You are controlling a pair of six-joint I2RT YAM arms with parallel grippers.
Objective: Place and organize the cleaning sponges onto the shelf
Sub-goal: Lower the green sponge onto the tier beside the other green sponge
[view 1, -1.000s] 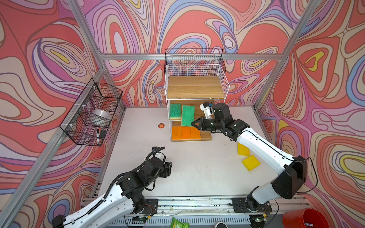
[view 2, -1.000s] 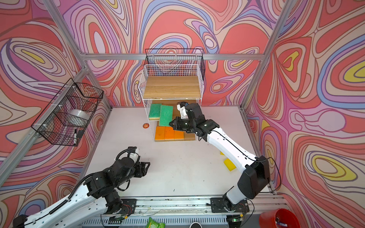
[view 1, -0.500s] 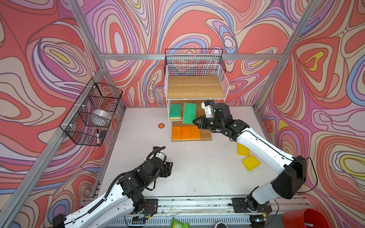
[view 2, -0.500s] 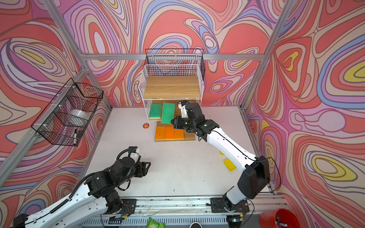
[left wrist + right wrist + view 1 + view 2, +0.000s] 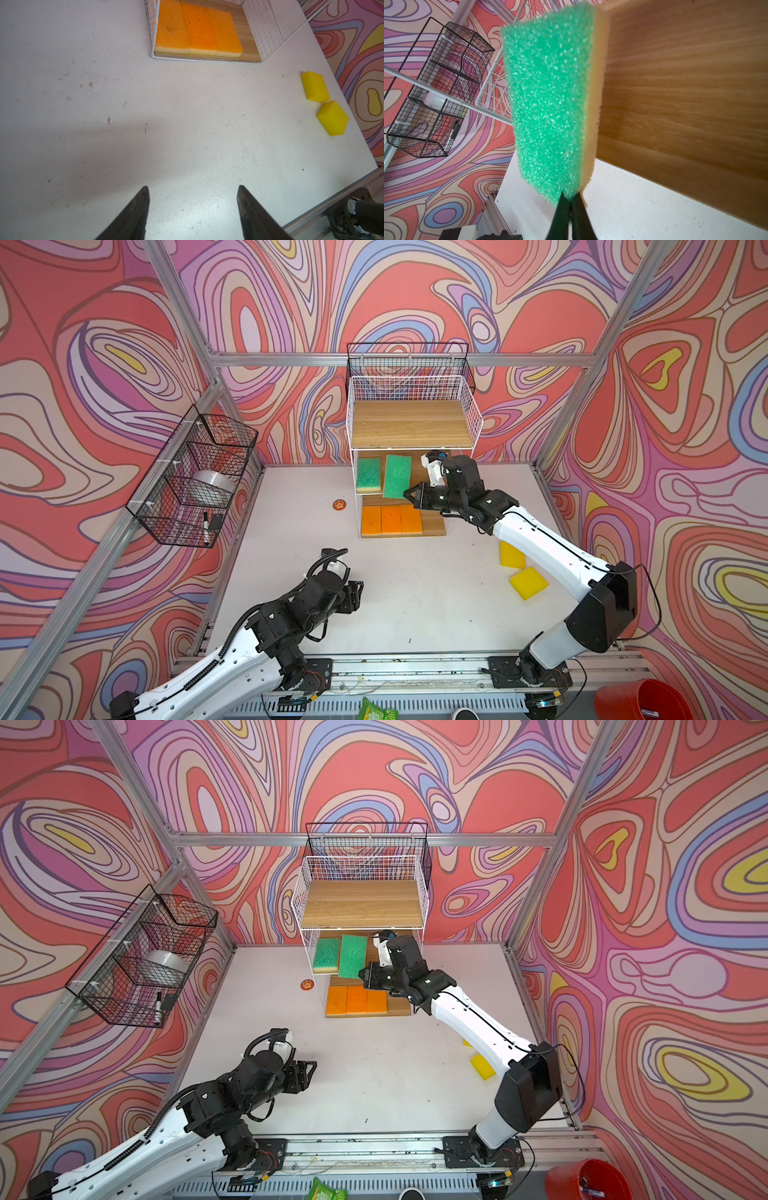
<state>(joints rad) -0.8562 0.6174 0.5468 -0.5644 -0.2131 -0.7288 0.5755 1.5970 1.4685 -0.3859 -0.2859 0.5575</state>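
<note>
A green sponge (image 5: 397, 476) is clamped at one end by the right gripper (image 5: 409, 494) and held at the middle tier of the shelf (image 5: 411, 423), beside a second green sponge (image 5: 368, 475). Three orange sponges (image 5: 390, 519) are lined up on the bottom board, and two yellow sponges (image 5: 528, 581) are seen on the table (image 5: 415, 593). The left gripper (image 5: 193, 187) is held with jaws apart.

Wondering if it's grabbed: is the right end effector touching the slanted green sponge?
Touching. Right wrist view: right end effector pinches a corner of the slanted green sponge.
</note>
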